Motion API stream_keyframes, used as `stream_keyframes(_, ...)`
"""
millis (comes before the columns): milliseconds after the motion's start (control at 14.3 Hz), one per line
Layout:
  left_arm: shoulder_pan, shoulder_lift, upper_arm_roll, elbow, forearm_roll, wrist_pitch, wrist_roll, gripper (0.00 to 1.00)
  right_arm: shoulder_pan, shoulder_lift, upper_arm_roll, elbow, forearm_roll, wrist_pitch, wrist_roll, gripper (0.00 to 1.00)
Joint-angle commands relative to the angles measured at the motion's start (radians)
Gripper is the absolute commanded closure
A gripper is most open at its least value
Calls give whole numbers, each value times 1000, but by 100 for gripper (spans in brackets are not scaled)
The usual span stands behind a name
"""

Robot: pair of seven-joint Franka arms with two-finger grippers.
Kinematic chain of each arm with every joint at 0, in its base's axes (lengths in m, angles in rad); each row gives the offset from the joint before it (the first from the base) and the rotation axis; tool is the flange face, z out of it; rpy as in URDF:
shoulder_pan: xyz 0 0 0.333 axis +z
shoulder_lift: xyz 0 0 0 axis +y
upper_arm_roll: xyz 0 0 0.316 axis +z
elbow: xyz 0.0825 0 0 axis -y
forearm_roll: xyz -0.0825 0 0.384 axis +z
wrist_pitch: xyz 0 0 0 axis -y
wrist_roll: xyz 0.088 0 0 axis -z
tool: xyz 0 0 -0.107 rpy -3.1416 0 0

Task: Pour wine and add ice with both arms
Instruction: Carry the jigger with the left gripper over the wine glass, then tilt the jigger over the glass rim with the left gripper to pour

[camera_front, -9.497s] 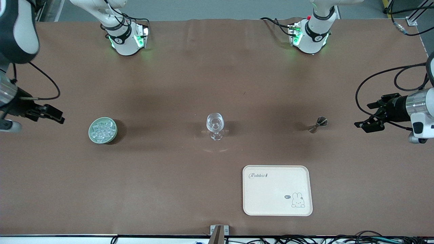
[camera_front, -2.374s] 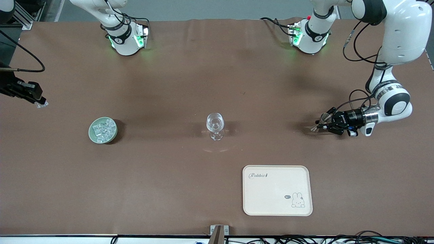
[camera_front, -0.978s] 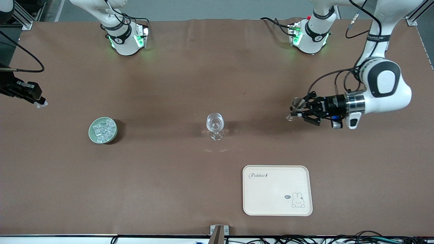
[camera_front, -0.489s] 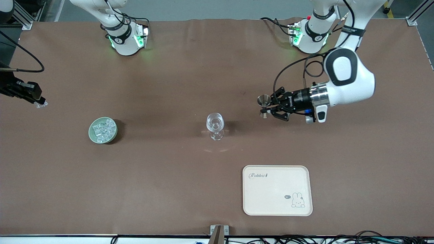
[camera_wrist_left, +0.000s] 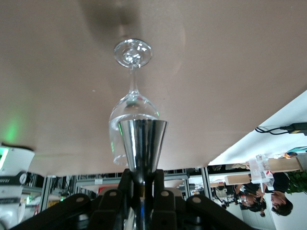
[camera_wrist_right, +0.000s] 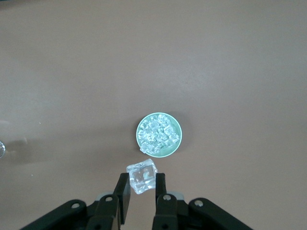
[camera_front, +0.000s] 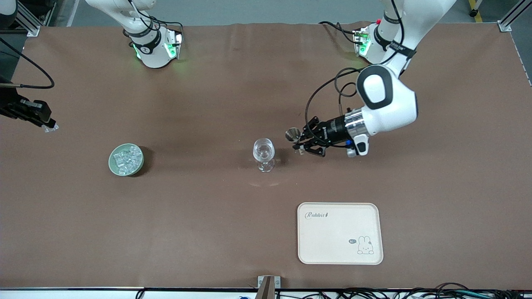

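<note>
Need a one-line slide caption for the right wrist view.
Right gripper holds one ice cube above the green bowl of ice.

The long brown desk (camera_front: 208, 232) carries a small round green bowl (camera_front: 126, 159) heaped with clear ice cubes (camera_front: 125, 159), a clear stemmed glass (camera_front: 264, 154) in the middle, and a flat cream tray (camera_front: 340, 233) with a rabbit drawing.

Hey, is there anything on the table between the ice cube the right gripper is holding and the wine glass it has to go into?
Nothing visible. The right gripper holds one ice cube above the table near the green bowl; only bare tabletop lies between there and the wine glass. The left gripper holds a metal jigger beside the glass.
</note>
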Motion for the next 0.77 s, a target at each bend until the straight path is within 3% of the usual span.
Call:
stream_keyframes(0, -14, 89, -24, 103, 121, 34, -71, 99, -7, -7, 2, -4, 7, -3, -12, 99)
stream_keyframes(349, -35, 197, -32, 256, 441, 34, -304, 99, -7, -7, 2, -4, 7, -3, -14, 99)
stream_keyframes(698, -32, 199, -86, 261, 673, 24, -341, 99, -7, -7, 2, -4, 7, -3, -14, 99)
